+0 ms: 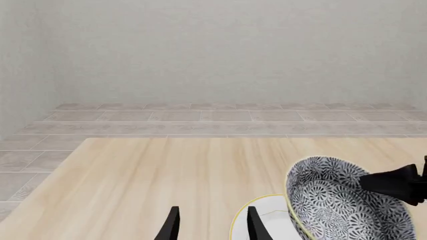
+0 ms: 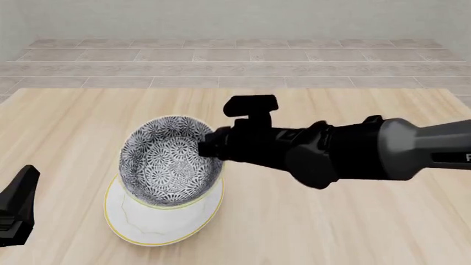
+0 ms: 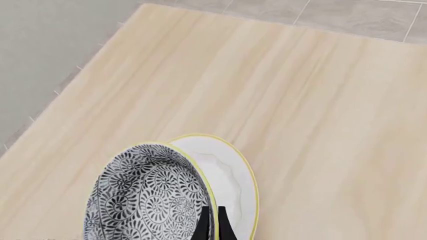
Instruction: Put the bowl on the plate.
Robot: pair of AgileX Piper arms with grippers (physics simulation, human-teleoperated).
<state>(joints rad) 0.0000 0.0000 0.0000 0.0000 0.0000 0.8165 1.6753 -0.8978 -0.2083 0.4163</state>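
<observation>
Two fingers of the right gripper [image 3: 212,225] pinch the bowl's [image 2: 171,161] rim, holding it tilted over the plate [image 2: 163,216], perhaps touching it; the left gripper [image 1: 212,225] hangs empty, jaws spread, beside the plate

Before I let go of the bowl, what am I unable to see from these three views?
- Whether the bowl touches the plate: the bowl's wall covers the contact in every view.
- Left end effector: mostly cropped in both the front and left wrist views.
</observation>
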